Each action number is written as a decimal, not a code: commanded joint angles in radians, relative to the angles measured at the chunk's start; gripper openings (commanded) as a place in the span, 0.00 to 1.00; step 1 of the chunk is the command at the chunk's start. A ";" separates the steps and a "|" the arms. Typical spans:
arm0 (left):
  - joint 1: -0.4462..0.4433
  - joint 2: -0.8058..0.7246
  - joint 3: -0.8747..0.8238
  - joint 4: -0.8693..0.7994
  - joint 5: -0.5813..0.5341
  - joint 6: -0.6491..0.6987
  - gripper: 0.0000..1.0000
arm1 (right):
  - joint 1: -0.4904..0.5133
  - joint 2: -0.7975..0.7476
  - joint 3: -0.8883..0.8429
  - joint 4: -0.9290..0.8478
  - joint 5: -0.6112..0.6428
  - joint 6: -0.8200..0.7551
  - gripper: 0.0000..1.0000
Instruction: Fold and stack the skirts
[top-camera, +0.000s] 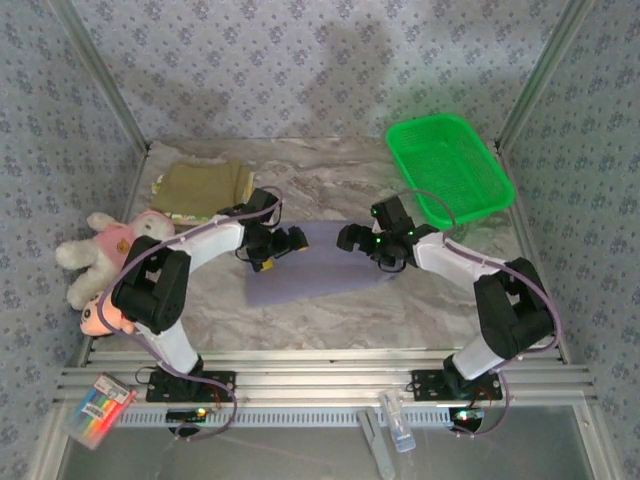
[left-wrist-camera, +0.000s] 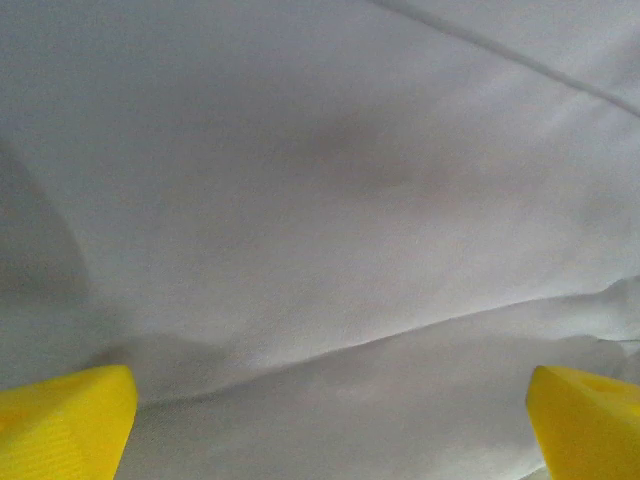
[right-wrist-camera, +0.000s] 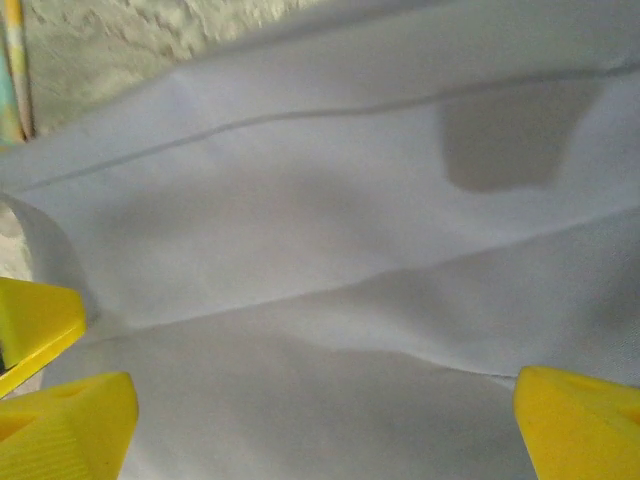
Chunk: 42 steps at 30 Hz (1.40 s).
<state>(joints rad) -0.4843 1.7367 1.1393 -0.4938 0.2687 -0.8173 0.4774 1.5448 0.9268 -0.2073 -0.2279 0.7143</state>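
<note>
A marbled grey tabletop (top-camera: 330, 170) carries everything. A plain lavender-purple skirt (top-camera: 310, 275) lies spread flat between the two sets of jaws, reaching from them toward the arm bases. Beyond the right jaws sits a green plastic mesh basket (top-camera: 450, 165). Beyond the left jaws lies a folded olive-khaki skirt (top-camera: 205, 185), and outboard of it a pink plush toy (top-camera: 105, 250).

The left gripper (top-camera: 282, 246) and right gripper (top-camera: 352, 238) face each other over the lavender skirt. Both sets of jaws are spread wide and hold nothing. In each wrist view, yellow fingertips (left-wrist-camera: 60, 420) (right-wrist-camera: 580, 420) frame smooth, lightly creased lavender cloth.

This looks like the start of the lavender fold. A good grasp probably means each gripper pinching the far edge near a corner. Both should then lift level and carry it toward the near edge together, so the crease stays straight.
</note>
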 joint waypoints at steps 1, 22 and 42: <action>0.007 0.053 0.148 -0.075 -0.038 0.047 1.00 | -0.039 0.048 0.050 0.016 0.022 -0.008 0.98; 0.082 0.394 0.383 -0.054 -0.031 0.160 1.00 | -0.132 0.257 0.226 0.003 -0.017 -0.078 0.94; 0.080 0.473 0.520 -0.141 -0.063 0.218 1.00 | -0.100 0.417 0.329 0.174 0.061 -0.036 0.95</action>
<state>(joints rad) -0.4160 2.1628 1.6585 -0.5953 0.2314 -0.6209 0.4053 1.9823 1.2705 -0.0349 -0.2501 0.6659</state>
